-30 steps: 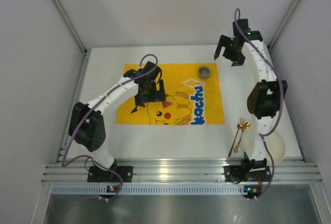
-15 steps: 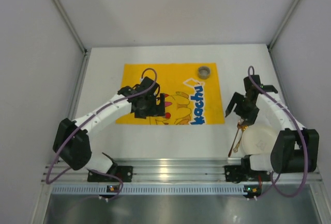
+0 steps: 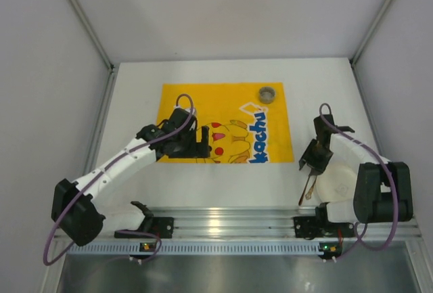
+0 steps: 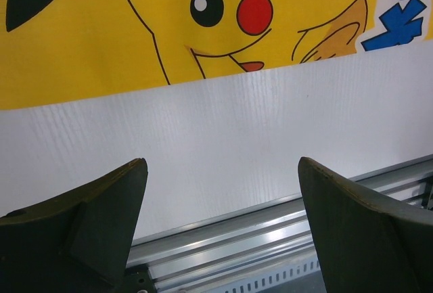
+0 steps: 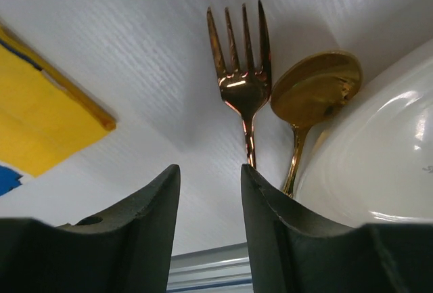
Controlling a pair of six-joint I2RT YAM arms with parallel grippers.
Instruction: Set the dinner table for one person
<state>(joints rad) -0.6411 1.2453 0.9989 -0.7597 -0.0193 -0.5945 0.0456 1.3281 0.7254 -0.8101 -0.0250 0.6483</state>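
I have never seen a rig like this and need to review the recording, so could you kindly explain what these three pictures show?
These are two robot arms bolted at the near edge of a white table. The overhead picture looks down from above and behind them. The other two pictures come from a small camera on each wrist, so the dark wedges at the bottom are that arm's own fingers.

On the table lies a yellow cartoon mat with a small grey round object at its far right corner. To the right of the mat are a copper fork, a gold spoon and a white plate.

The left gripper is wide open near the mat's near edge and holds nothing. The right gripper hovers by the fork's handle with a narrow gap between its fingers, also empty.
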